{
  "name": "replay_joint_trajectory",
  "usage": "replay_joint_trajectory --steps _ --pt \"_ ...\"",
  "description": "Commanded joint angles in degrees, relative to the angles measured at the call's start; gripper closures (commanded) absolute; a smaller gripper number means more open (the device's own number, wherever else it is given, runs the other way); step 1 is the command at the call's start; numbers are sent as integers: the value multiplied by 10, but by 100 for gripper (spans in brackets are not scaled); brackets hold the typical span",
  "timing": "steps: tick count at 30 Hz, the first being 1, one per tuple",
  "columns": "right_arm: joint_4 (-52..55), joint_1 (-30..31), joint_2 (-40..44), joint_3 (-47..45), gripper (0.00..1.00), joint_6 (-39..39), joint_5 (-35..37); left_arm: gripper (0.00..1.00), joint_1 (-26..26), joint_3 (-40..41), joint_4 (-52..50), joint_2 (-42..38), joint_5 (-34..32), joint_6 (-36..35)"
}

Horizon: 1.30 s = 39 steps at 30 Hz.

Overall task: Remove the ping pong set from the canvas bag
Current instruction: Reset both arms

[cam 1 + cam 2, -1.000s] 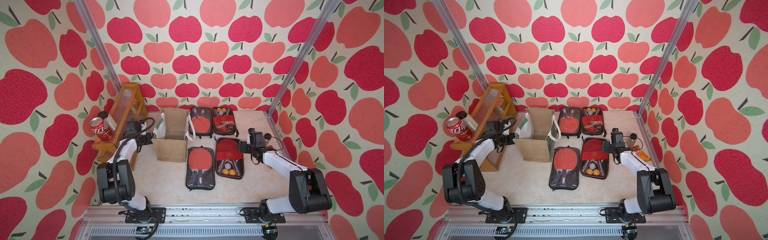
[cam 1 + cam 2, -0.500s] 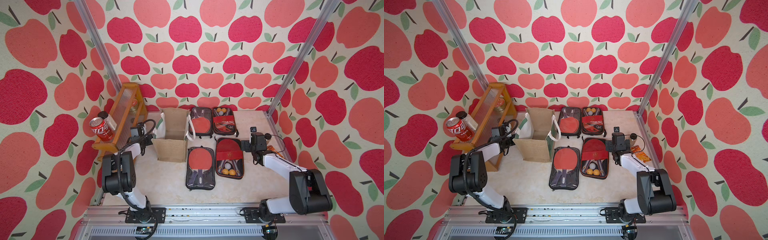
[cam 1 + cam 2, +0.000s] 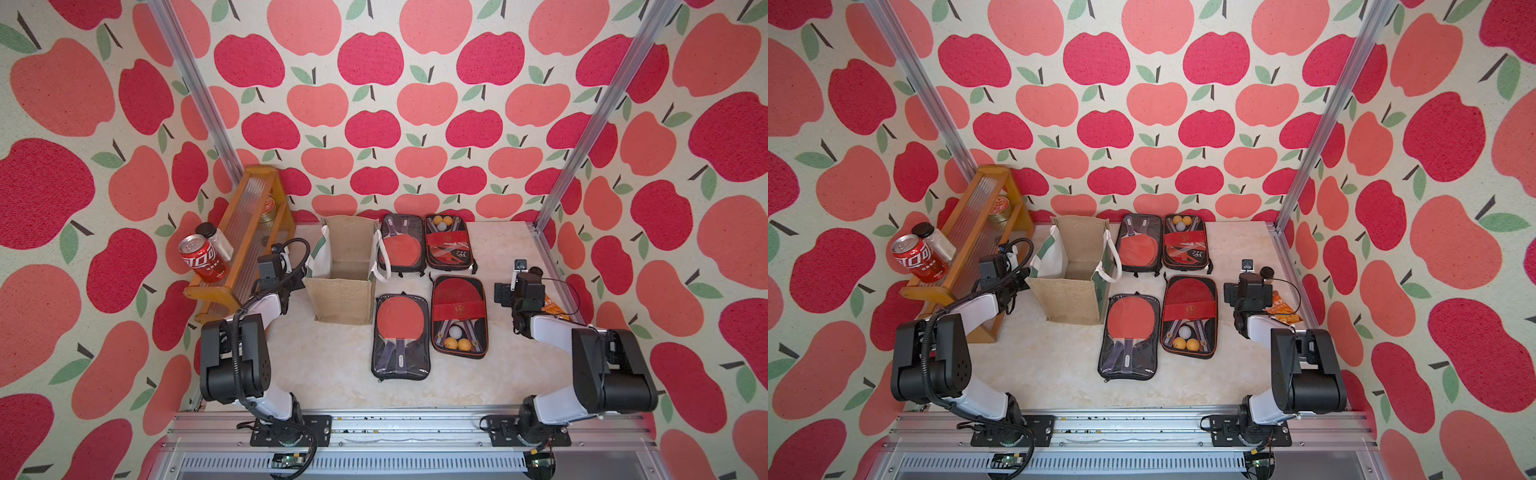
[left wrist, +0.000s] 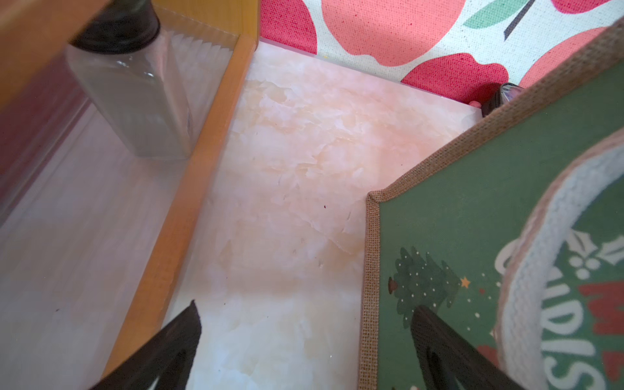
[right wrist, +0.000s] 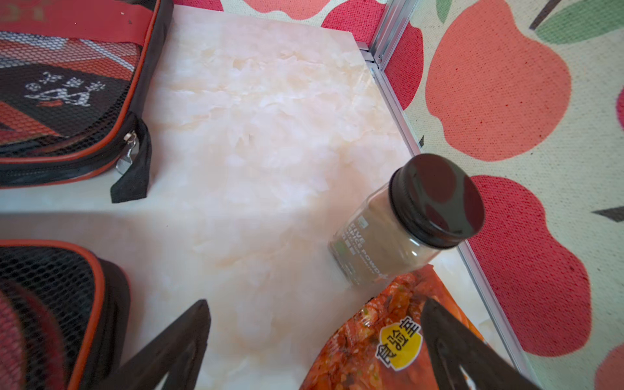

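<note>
Pale marbled tabletop, enclosed by apple-print fabric walls. Boxy tan jute canvas bag stands upright centre-left. Two closed black-and-red ping pong sets lie just right of it, with two more sets behind. Only the left wrist view shows the bag's green Christmas panel. Only the right wrist view shows the label of the black-lidded glass spice jar. Left gripper and right gripper both have their jaws apart, holding nothing.

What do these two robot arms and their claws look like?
Both the left arm and the right arm are chunky black joint blocks linked by smooth white shells. A ribbed black cable runs along the left one; a thin black wire loops beside the right wrist. The left gripper and right gripper have dark, pointed, wedge-shaped fingers.
</note>
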<state>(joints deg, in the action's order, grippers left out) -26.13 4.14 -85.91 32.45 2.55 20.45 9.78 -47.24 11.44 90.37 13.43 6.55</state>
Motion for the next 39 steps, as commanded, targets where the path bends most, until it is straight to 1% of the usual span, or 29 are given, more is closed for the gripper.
replay_joint_trajectory --steps 1,3,5,6,8,12,13,14,15,17,19,21,22,23,24,25,26,29,34,39 --pt "-23 -7 -12 10 1 -15 -30 1 8 16 -4 -18 -10 -11" --pt "-54 -7 -8 -3 1 -21 -46 1 9 36 19 -22 -20 -24" --pt "-130 -7 -15 -37 1 -20 -68 1 11 54 42 -25 -21 -27" --pt "-164 -4 -22 -48 1 -13 -67 1 12 61 52 -28 -21 -28" --pt "-179 3 -16 -63 1 -9 -64 1 12 71 63 -31 -16 -30" --pt "-277 2 -24 -114 1 -12 -68 1 15 101 100 -40 -9 -28" --pt "-306 3 -37 -126 1 -12 -70 1 16 116 124 -41 -3 -30" --pt "-368 3 -58 -139 1 -6 -68 1 16 135 153 -40 1 -31" --pt "-383 4 -57 -149 1 -8 -64 1 16 155 188 -38 6 -33" --pt "-355 3 -47 -144 1 -16 -50 1 12 190 248 -34 10 -37" --pt "-358 4 -55 -139 1 -12 -52 1 2 216 296 -35 2 -48" --pt "-327 6 -52 -125 1 -11 -49 0 -13 238 348 -11 -22 -57" --pt "-331 8 -53 -126 1 -9 -49 1 -17 245 388 5 -40 -55" --pt "-328 8 -52 -125 1 -8 -47 1 -21 239 379 1 -40 -60" --pt "-330 8 -52 -125 1 -8 -47 1 -28 225 327 -9 -49 -65" --pt "-329 9 -53 -125 1 -8 -47 1 -31 229 346 -2 -55 -67" --pt "-328 9 -53 -125 1 -7 -46 1 -29 234 353 -3 -48 -66" --pt "-328 9 -53 -125 1 -7 -45 1 -23 233 347 -5 -35 -65" --pt "-328 9 -53 -125 1 -7 -45 1 -27 227 338 -5 -50 -64" --pt "-328 9 -52 -125 1 -7 -45 1 -27 227 337 -5 -50 -64"
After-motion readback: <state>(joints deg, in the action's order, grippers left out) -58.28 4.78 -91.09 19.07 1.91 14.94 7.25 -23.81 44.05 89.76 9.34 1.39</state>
